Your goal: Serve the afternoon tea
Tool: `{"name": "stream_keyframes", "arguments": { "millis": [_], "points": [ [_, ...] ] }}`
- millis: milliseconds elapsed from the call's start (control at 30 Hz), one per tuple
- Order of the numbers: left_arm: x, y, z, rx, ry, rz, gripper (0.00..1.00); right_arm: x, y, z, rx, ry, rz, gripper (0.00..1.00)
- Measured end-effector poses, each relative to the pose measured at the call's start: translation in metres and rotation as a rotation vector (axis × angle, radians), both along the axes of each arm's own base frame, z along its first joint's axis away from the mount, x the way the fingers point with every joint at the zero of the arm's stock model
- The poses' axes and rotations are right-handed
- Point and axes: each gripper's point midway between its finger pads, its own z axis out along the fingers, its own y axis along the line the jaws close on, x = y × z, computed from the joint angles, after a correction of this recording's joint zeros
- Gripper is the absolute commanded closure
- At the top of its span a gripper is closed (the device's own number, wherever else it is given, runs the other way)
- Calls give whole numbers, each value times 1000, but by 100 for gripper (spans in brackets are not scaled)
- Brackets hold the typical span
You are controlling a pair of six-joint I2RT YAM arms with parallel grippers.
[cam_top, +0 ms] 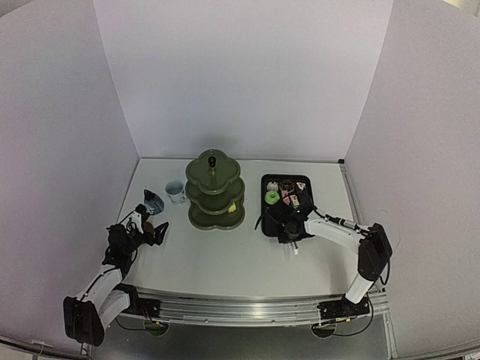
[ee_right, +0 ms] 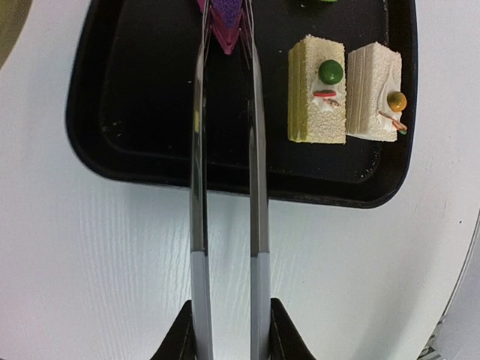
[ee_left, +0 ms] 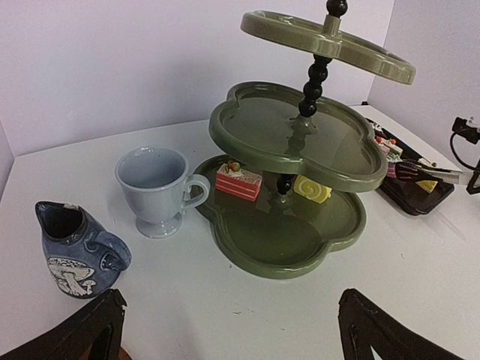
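**Right wrist view: tongs clamped, one purple cake in their tips**

Right wrist view shows the right gripper [ee_right: 231, 330] with its two fingers pressed against the outer sides of one pair of metal tongs [ee_right: 199, 150]. The two blades run away from the fingers, almost parallel and close together. At the top edge of the frame, the tong tips pinch one purple cake [ee_right: 225, 22], only partly in view. It sits over the black tray [ee_right: 135, 90], whose near rim the blades cross. To the right, two sponge slices lie side by side on the tray floor, touching or nearly so: a green-topped sponge slice [ee_right: 319, 90] and an orange-topped sponge slice [ee_right: 375, 90]. The tray rests on the white table [ee_right: 112, 247].

In the left wrist view, the left gripper [ee_left: 231, 300] has its two black fingers wide apart, with nothing between them, low over the table. Beyond it stand two cups. One is a blue mushroom cup [ee_left: 79, 251] on the left, and the other is a pale blue footed cup [ee_left: 157, 187] just beside it, apart from it. To the right of the cups is one dark green stand [ee_left: 292, 247] with three scalloped tiers. Its lowest tier holds two cakes, a pink layered slice [ee_left: 238, 180] and a yellow roll cake [ee_left: 311, 189], one on either side of the centre post.

In the top view, the stand is between the cups and the tray, and one green doughnut [cam_top: 271, 196] lies among the tray's other cakes, which are too small to count.
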Motion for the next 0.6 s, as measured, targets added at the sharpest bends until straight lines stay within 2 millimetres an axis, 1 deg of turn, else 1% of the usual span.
{"name": "stream_keyframes", "arguments": {
  "millis": [133, 200, 267, 333, 467, 533, 600],
  "points": [
    [1, 0, -3, 1, 15, 0, 0, -18, 29, 31, 20, -56, 100, 100],
    [1, 0, -4, 2, 21, 0, 0, -30, 43, 40, 29, -71, 141, 100],
    [1, 0, -5, 3, 26, 0, 0, -40, 54, 44, 36, -73, 167, 100],
    [1, 0, -4, 3, 25, 0, 0, -49, 58, 45, 35, -66, 175, 100],
    [1, 0, -3, 3, 24, 0, 0, -56, 64, 49, 31, -58, 178, 100],
    [1, 0, -3, 3, 24, 0, 0, -59, 78, 52, 42, -61, 209, 100],
    [1, 0, -3, 3, 23, 0, 0, -66, 101, 54, 70, -60, 265, 100]
  ]
}}
